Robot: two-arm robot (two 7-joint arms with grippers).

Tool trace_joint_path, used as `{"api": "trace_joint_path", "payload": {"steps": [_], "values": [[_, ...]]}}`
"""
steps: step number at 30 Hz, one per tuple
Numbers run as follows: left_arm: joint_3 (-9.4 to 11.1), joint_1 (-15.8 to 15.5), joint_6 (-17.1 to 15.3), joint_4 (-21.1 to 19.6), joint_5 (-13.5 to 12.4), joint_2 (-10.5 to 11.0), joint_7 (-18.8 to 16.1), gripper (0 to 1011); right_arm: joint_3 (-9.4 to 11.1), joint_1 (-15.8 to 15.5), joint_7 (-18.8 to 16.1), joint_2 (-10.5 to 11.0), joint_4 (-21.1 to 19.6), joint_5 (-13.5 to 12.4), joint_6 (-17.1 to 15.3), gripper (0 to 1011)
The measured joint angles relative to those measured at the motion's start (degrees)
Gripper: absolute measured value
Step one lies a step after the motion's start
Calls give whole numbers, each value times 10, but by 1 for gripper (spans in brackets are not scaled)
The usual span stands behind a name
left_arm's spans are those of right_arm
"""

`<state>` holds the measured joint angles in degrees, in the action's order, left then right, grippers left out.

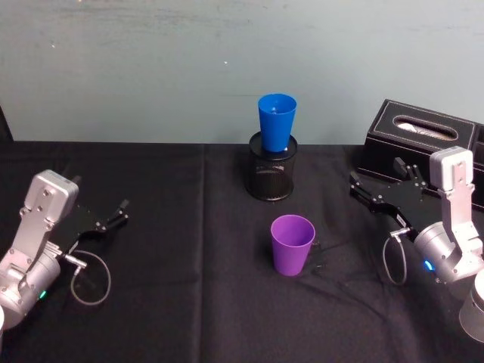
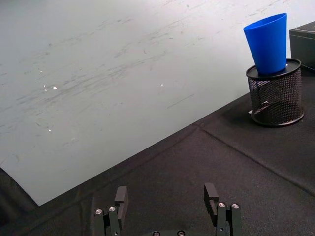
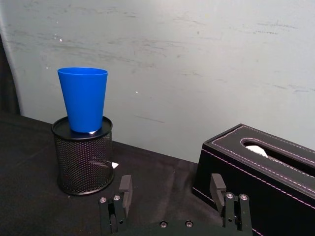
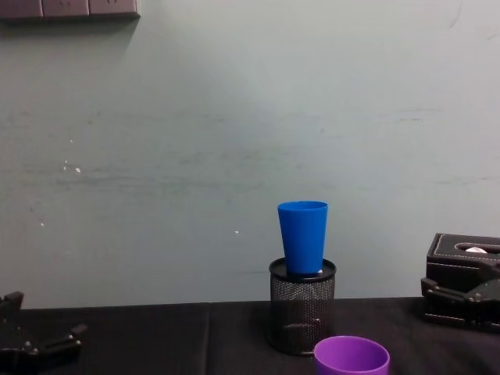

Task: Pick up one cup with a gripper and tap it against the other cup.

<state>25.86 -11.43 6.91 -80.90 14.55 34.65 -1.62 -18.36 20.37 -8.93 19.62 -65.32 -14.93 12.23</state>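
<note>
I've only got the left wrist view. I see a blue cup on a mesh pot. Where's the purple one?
Observer: The purple cup stands upright on the black tablecloth, in front of the mesh pot, nearer the robot.
Operator: Is anything holding it?
Observer: No. The right gripper is open, off to the cup's right, in front of the black tissue box.
Operator: And my own gripper relative to it?
Observer: The left gripper is open, low over the cloth, far to the purple cup's left.
Operator: Blue cup seated fully?
Observer: The blue cup stands on the upturned pot's closed base, all of it above.
</note>
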Motion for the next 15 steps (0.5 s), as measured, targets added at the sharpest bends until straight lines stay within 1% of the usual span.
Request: {"api": "trace_joint_path", "payload": {"steps": [15], "values": [[0, 0, 0, 0, 0, 0, 0, 1011, 0, 0, 0, 0, 0, 0, 1, 1000]]}}
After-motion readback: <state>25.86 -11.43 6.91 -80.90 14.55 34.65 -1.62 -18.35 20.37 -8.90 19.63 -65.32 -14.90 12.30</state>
